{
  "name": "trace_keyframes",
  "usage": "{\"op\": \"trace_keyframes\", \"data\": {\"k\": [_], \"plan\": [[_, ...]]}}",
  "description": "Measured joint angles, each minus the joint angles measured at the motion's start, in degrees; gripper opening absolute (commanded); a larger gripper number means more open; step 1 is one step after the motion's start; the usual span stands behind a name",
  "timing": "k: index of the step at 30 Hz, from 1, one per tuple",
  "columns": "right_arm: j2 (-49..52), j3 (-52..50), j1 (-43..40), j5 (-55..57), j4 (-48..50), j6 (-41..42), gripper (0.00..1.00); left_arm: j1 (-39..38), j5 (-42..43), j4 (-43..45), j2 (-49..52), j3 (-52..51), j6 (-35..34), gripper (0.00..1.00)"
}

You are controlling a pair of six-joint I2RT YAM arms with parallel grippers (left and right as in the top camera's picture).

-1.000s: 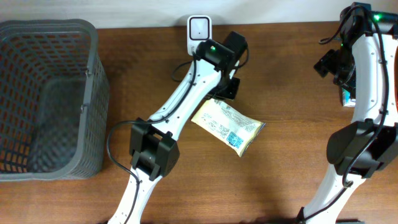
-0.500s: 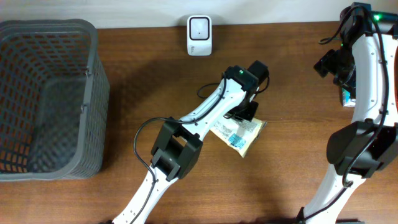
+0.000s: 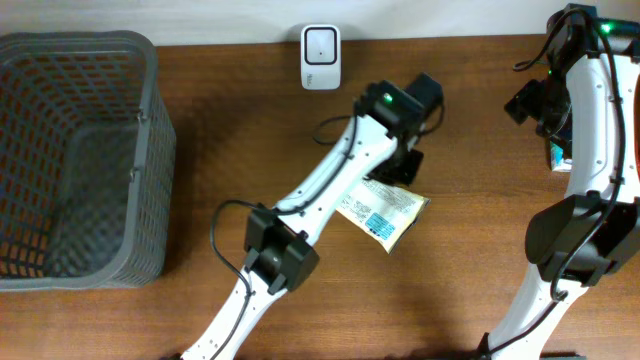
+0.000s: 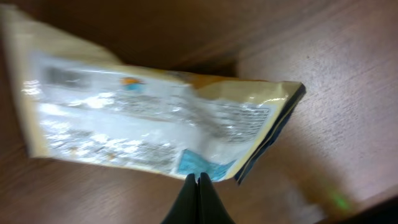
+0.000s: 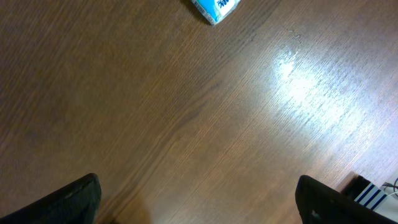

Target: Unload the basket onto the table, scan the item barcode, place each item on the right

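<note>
Foil snack packet (image 3: pixel 378 210), cream-yellow with a small blue patch near one corner, lies flat on the brown wooden surface (image 3: pixel 480 285) just right of the middle, its long axis running diagonally. It sits well below the white box-shaped barcode scanner (image 3: pixel 320 55), which stands at the far edge of the surface, apart from everything else. The white left arm (image 3: pixel 330 180) stretches from the near edge up across the middle, and its wrist hangs over the upper edge of the packet. In the left wrist view the left end effector (image 4: pixel 199 183) has its two dark fingers pressed together with nothing visible between them; the tips reach the packet's lower edge beside the blue patch, but whether they touch it cannot be told. The packet looks blurred in that view, and its printing cannot be read.

The right end effector (image 5: pixel 199 202) is spread wide, one dark finger (image 5: pixel 74 202) in each lower corner of the right wrist view and only bare wood between them. A blue-and-white pack (image 5: pixel 214 7) shows at the top edge of that view, lying on the surface at the far right. A grey plastic mesh basket (image 3: pixel 152 130) stands at the left end of the surface, well apart from the packet and both arms
</note>
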Motion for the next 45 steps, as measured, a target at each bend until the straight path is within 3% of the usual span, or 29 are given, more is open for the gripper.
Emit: {"op": "trace_keyframes", "data": {"k": [10, 20, 27, 35, 40, 43, 45], "plan": [[0.0, 0.0, 0.0, -0.02, -0.02, 0.0, 0.99, -1.81, 1.88, 11.61, 5.22, -11.78, -1.11, 0.0], [0.0, 0.0, 0.0, -0.02, 0.0, -0.04, 0.99, 2.73, 2.05, -1.16, 3.65, 9.2, -1.31, 0.0], [0.0, 0.0, 0.0, -0.02, 0.0, -0.02, 0.99, 0.11, 1.14, 0.31, 4.68, 9.46, -1.49, 0.0], [0.0, 0.0, 0.0, 0.0, 0.0, -0.02, 0.99, -4.11, -1.92, 4.87, 16.33, 9.09, -1.51, 0.0], [0.0, 0.0, 0.0, -0.02, 0.0, -0.02, 0.99, -3.34, -3.72, 2.47, 16.52, 10.91, -1.51, 0.0], [0.0, 0.0, 0.0, -0.02, 0.0, -0.04, 0.99, -0.15, -4.44, 0.28, 14.97, 14.34, -1.53, 0.09], [0.0, 0.0, 0.0, -0.02, 0.0, 0.0, 0.99, 2.95, -5.77, -1.38, 12.26, 15.78, -1.75, 0.04]]}}
